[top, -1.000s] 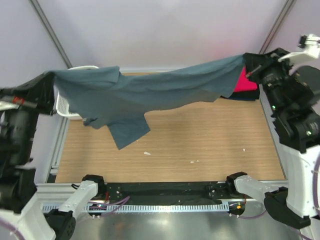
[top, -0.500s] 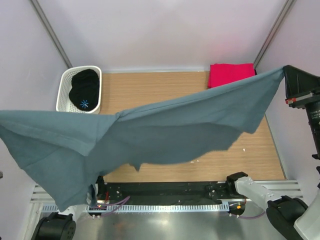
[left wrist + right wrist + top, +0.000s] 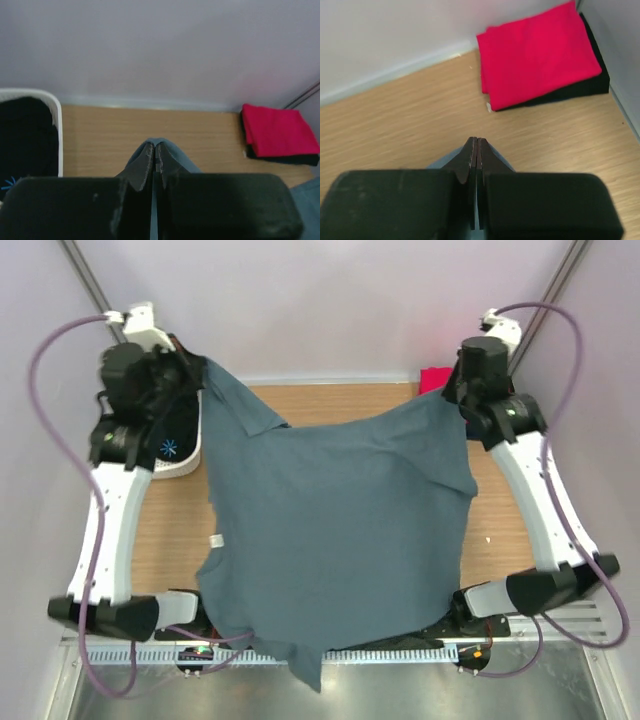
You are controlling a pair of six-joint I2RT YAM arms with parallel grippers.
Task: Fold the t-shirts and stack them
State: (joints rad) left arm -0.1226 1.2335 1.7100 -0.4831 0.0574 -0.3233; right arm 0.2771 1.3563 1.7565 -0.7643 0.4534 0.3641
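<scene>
Slate blue-grey t-shirt [image 3: 330, 540] hangs spread flat between both arms, probably so it can be laid on the surface [image 3: 505, 540] without creases; it extends from beside the white basket [image 3: 56, 140] toward the arm bases. Left fingers [image 3: 148, 161] are clamped together on one top corner just above the basket's right wall, with cloth showing just beyond their tips. Right fingers [image 3: 470, 156] are clamped on the opposite corner, well right of the basket, near the folded red t-shirt [image 3: 535, 50].

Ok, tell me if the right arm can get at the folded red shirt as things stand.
Reach, probably yes: the red shirt lies just beyond the right hand, with bare table between. But that hand is shut on the blue-grey shirt, so no grasp yet.
</scene>
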